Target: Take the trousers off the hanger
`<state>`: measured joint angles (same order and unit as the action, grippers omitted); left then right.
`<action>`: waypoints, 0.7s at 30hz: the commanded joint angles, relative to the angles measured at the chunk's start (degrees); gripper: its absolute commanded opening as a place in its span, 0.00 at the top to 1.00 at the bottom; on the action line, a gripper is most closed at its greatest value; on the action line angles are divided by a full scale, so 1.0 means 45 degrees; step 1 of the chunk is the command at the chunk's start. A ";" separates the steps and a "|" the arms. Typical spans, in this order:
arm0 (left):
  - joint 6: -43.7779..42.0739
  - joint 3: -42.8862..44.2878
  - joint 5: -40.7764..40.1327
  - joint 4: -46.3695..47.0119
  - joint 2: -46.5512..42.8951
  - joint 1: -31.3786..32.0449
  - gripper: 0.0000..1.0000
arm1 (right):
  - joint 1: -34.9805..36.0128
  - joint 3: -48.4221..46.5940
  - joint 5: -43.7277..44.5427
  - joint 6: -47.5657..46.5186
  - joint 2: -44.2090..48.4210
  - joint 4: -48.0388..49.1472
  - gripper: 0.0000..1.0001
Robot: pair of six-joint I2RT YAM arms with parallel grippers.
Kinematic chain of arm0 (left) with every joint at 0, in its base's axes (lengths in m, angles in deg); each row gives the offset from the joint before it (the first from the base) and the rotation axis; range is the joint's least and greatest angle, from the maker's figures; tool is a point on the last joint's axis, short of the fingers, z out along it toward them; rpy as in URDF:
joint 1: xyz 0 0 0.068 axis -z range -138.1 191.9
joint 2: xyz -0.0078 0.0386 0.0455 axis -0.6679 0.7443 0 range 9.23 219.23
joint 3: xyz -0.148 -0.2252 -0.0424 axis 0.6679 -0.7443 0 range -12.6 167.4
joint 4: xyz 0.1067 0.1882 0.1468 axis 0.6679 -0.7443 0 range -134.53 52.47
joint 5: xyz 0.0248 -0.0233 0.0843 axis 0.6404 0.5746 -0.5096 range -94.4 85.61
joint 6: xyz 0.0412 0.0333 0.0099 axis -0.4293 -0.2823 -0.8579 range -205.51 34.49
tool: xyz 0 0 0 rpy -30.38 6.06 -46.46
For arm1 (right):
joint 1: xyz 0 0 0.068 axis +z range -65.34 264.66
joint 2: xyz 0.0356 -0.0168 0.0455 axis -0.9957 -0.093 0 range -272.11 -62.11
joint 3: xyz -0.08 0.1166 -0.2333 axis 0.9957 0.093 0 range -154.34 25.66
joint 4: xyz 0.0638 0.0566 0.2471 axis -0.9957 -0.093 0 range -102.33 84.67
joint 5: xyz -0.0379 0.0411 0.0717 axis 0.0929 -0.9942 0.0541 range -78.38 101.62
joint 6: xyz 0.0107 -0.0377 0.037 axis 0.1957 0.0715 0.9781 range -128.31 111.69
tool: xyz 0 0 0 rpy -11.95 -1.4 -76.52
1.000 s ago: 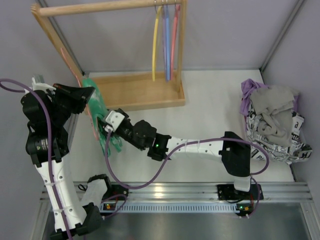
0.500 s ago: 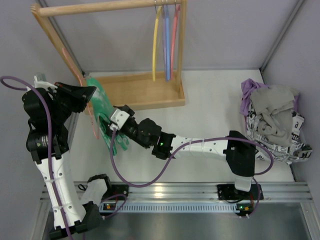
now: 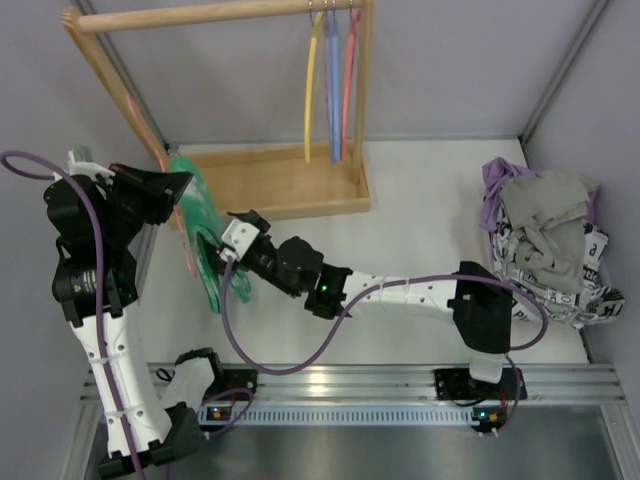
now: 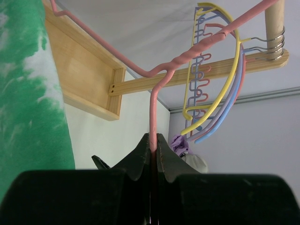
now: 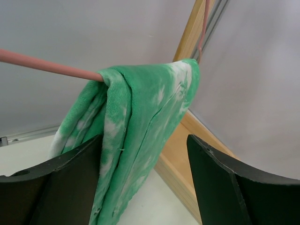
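The green speckled trousers hang folded over the bar of the thin pink hanger, held in the air left of the wooden rack. My left gripper is shut on the hanger's wire just below its twisted neck; the trousers fill the left of that view. My right gripper is open and straddles the hanging trousers. The cloth lies against its left finger, with a gap to the right finger. The pink bar runs off to the left.
A wooden rack stands at the back, with yellow, blue and red hangers on its rail. A pile of grey, purple and printed clothes lies at the far right. Grey walls close in left and right.
My right gripper has opened wider and shifted slightly right, staying round the trousers. The left gripper and the hanger have barely moved.
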<state>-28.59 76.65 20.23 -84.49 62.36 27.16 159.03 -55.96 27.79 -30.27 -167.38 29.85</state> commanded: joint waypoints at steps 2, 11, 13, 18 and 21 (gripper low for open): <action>0.0181 0.0928 0.0329 0.2467 -0.0184 -0.0005 1.00 | -0.0276 -0.0122 -0.0154 0.0015 0.0602 0.0171 0.28; 0.0162 0.0947 0.0290 0.2467 -0.0165 -0.0005 1.00 | -0.0276 -0.0708 -0.0174 0.0113 -0.0141 0.0015 0.26; 0.0201 0.0947 0.0310 0.2467 -0.0184 -0.0005 1.00 | -0.0276 -0.0806 -0.0155 0.0152 -0.0219 -0.0063 0.25; 0.0240 0.0986 0.0349 0.2467 -0.0242 -0.0005 1.00 | -0.0334 -0.1118 0.0216 0.0367 -0.0648 -0.0161 0.30; 0.0260 0.0948 0.0407 0.2467 -0.0301 -0.0005 1.00 | -0.0374 -0.1294 0.0489 0.0328 -0.0862 -0.0084 0.34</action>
<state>-28.54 76.80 20.18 -84.25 62.38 27.16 158.62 -58.85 27.90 -29.55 -169.85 28.25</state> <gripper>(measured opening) 0.075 0.665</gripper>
